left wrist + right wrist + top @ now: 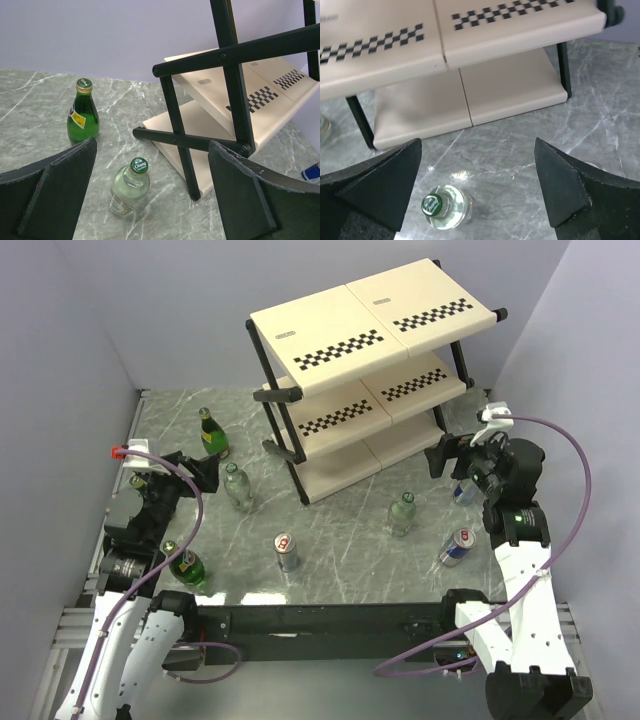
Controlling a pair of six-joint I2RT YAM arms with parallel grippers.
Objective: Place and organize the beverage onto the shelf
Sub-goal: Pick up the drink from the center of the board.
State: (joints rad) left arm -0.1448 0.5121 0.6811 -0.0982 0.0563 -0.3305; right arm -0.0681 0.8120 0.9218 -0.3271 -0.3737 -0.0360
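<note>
Top external: clear bottle [237, 487] near shelf [320, 318]

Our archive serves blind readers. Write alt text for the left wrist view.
Open left claw frames a clear Chang bottle, green-capped, upright on the grey marble table. A green glass bottle with a yellow label stands behind it, left; the cream checkered shelf on a black frame fills the right.

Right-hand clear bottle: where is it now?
The clear bottle stands upright right of centre in the top view, just in front of the shelf; a can sits to its lower right.
</note>
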